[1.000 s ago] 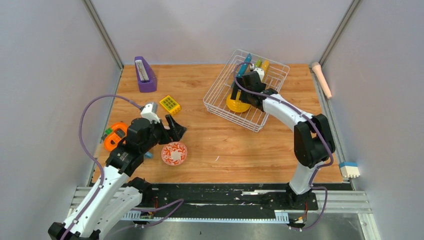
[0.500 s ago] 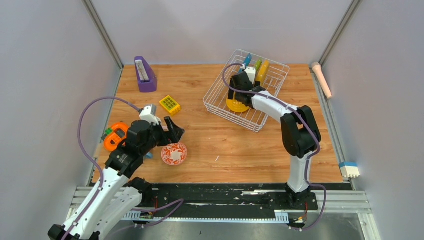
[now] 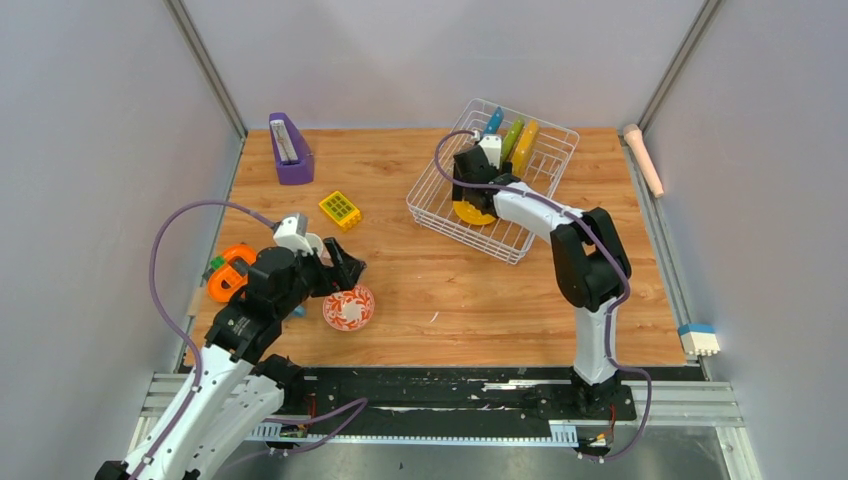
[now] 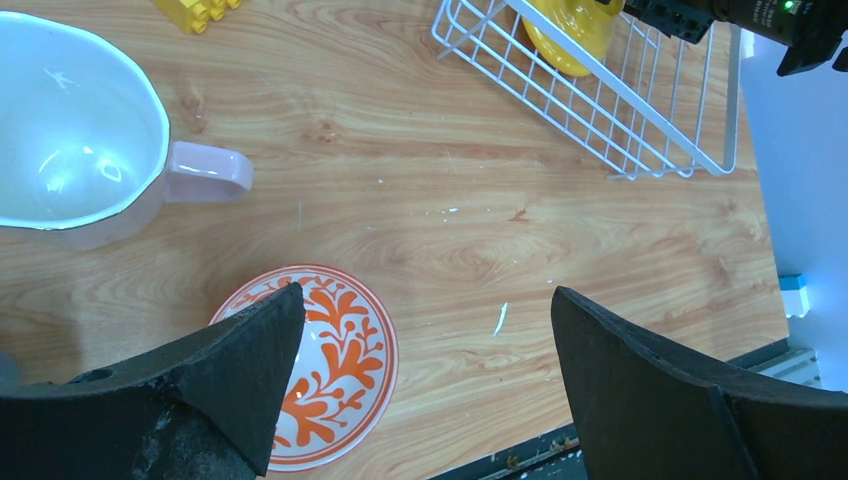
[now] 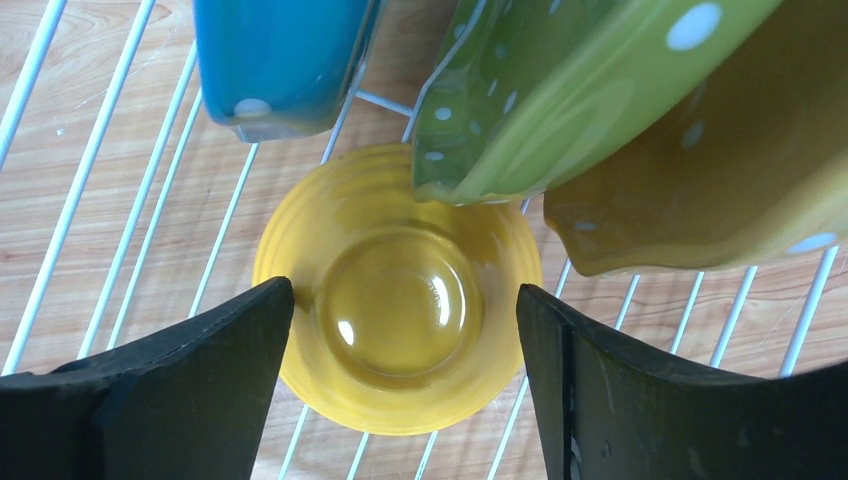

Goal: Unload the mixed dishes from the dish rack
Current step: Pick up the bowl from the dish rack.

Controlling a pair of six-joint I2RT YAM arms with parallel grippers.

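Right gripper (image 5: 402, 290) shifted left within dish rack (image 3: 455, 232), jaws apart over yellow bowl (image 5: 397, 375), left gripper (image 4: 425, 295) spread above patterned bowl (image 4: 330, 360)

The white-and-black left arm (image 3: 215, 370) leans from the near edge of the wooden worktop (image 3: 450, 280) toward its left side, elbow bent. The black two-finger left gripper (image 4: 425, 310) points more sideways than down, jaws spread wide and empty. The right arm (image 3: 590, 260) stretches toward the far edge; the right gripper (image 5: 405, 300) aims down at a slant, jaws apart, gripping nothing.
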